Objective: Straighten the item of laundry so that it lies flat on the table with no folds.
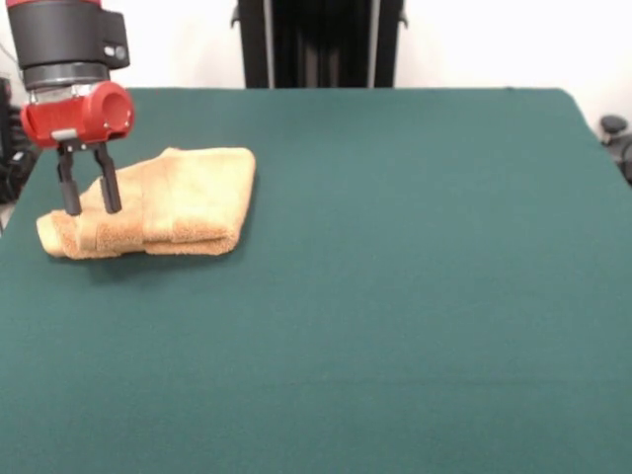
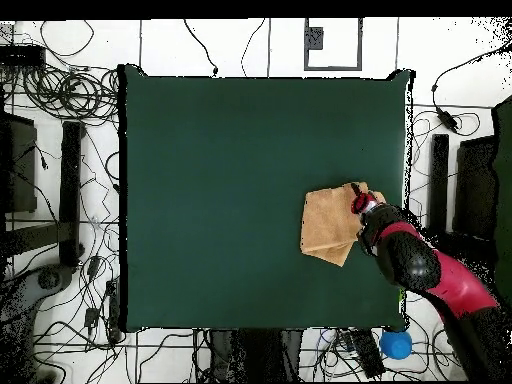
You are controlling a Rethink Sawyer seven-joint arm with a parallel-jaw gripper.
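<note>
The golden-tan towel [image 1: 163,202] lies folded over on itself at the left side of the green table [image 1: 395,276] in the front view. In the overhead view the towel [image 2: 328,225] sits near the table's right edge [image 2: 230,180]. My gripper [image 1: 89,209] hangs over the towel's left end, its two black fingers [image 1: 70,193] apart and pointing down, tips at the cloth. They hold nothing that I can see. In the overhead view the gripper [image 2: 357,203] covers the towel's right corner.
The table's left edge in the front view lies close to the towel and the gripper. Cables and stands [image 2: 60,180] surround the table on the floor. A blue ball [image 2: 396,344] lies off the table by the robot's base.
</note>
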